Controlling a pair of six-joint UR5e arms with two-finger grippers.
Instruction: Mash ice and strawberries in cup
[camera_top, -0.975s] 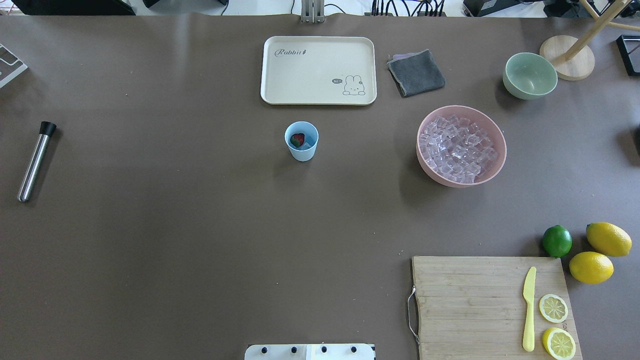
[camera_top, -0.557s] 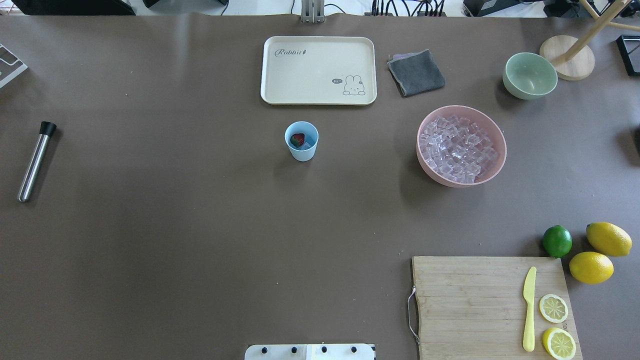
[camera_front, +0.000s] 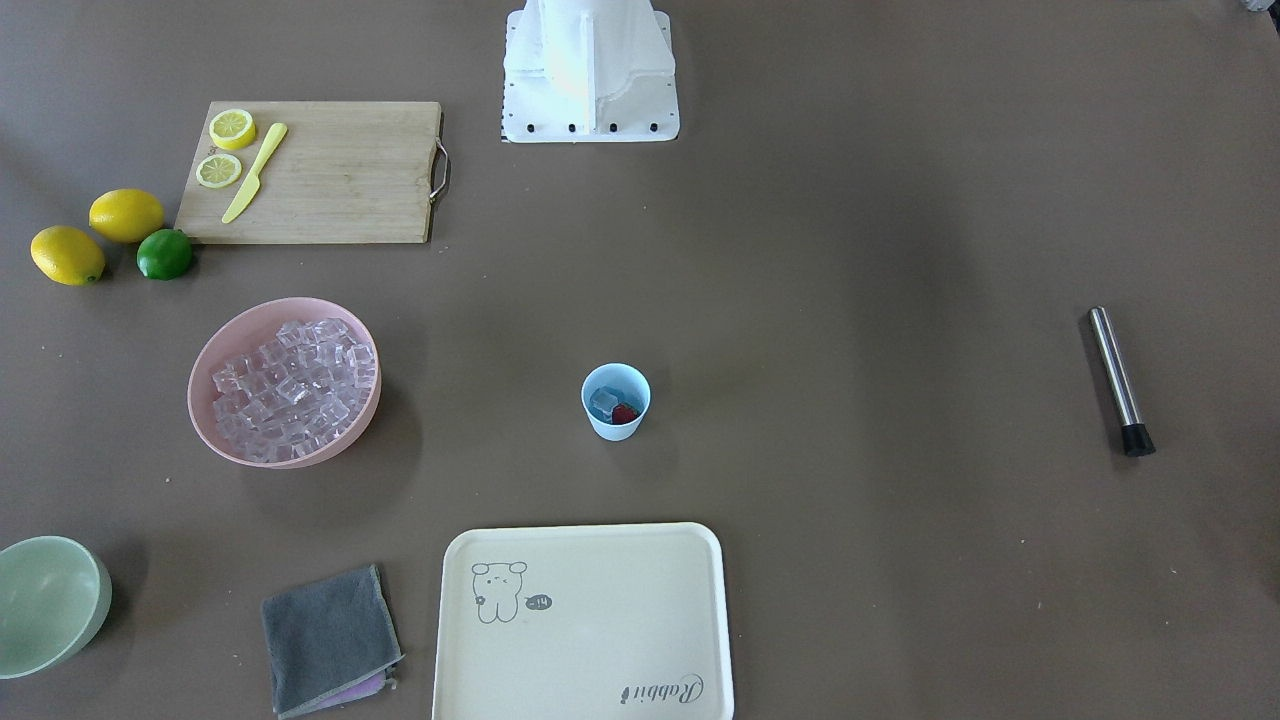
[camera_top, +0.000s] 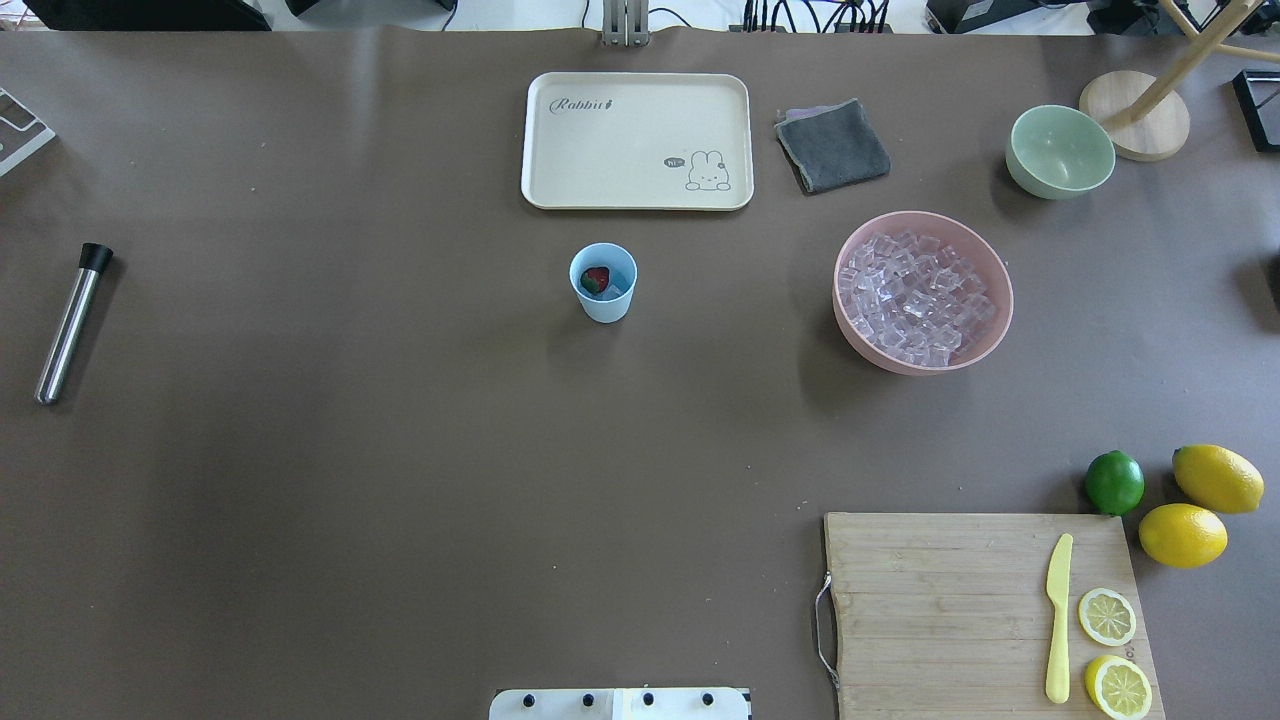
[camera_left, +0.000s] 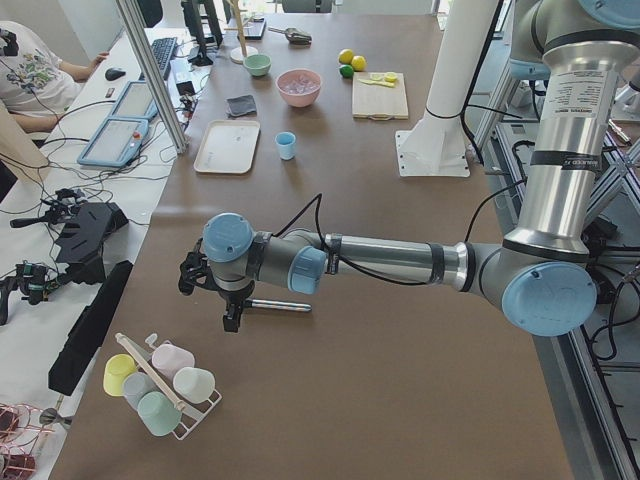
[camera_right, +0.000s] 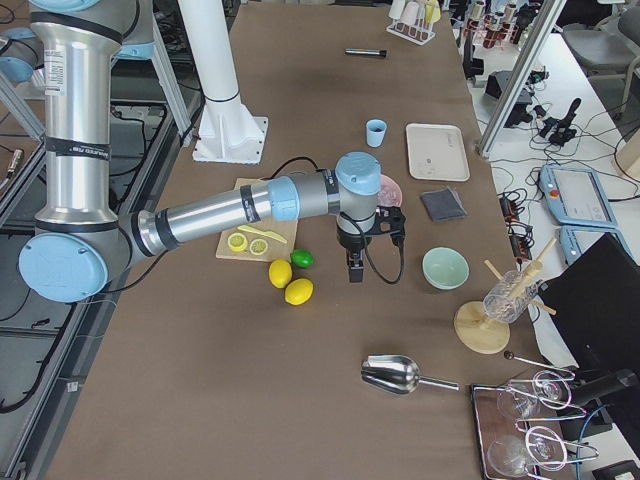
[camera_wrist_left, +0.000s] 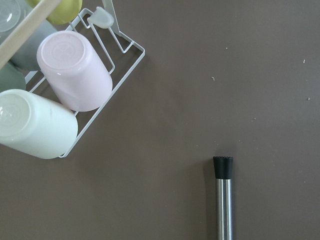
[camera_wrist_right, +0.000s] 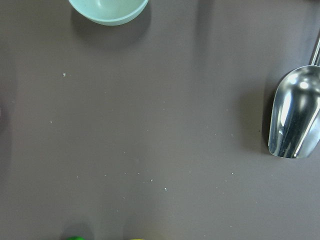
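The pale-blue cup (camera_top: 603, 283) (camera_front: 616, 401) stands upright mid-table, just in front of the cream tray. Inside it lie one dark-red strawberry (camera_top: 595, 279) (camera_front: 626, 413) and clear ice (camera_front: 604, 401). More ice (camera_top: 920, 295) fills the pink bowl (camera_top: 1000, 300). A steel muddler with a black tip (camera_top: 70, 322) (camera_wrist_left: 224, 200) lies at the far left. In the exterior left view my left gripper (camera_left: 232, 318) hangs well above that muddler; I cannot tell whether it is open or shut. My right gripper (camera_right: 354, 272) hovers beyond the lime and lemons; its state is also unclear.
A cream tray (camera_top: 540, 140), grey cloth (camera_top: 832, 146) and green bowl (camera_top: 1060, 150) line the far side. A cutting board (camera_top: 930, 610) carries a yellow knife and lemon slices, with a lime (camera_top: 1114, 482) and lemons beside it. A cup rack (camera_wrist_left: 65, 90) and a steel scoop (camera_wrist_right: 295, 120) lie at the table's ends.
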